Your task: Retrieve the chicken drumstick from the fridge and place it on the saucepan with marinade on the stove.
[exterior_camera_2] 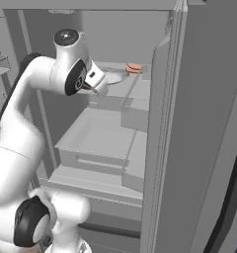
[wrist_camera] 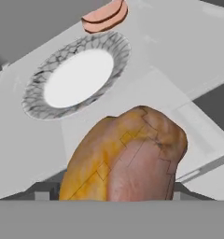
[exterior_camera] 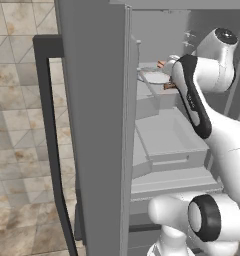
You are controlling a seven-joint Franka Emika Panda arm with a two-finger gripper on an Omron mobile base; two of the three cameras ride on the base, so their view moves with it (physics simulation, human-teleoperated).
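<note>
The gripper [wrist_camera: 115, 196] is right against the chicken drumstick [wrist_camera: 125, 156] inside the fridge [exterior_camera: 94, 125], near a patterned plate [wrist_camera: 76, 74].

You see the chicken drumstick [wrist_camera: 125, 156] yellow-orange on one side, pinkish-brown on the other. The plate [wrist_camera: 76, 77] is white at centre, with a grey rim veined in black crackle lines. The sliced meat [wrist_camera: 105, 16] is salmon-pink. The fridge [exterior_camera: 94, 125] is plain grey, its door handle [exterior_camera: 51, 130] black. Floor tiles [exterior_camera: 17, 125] are beige, mottled brown.

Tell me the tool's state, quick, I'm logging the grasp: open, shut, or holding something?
Tool: cannot be told; the chicken drumstick is between its fingers and hides the fingertips.
</note>
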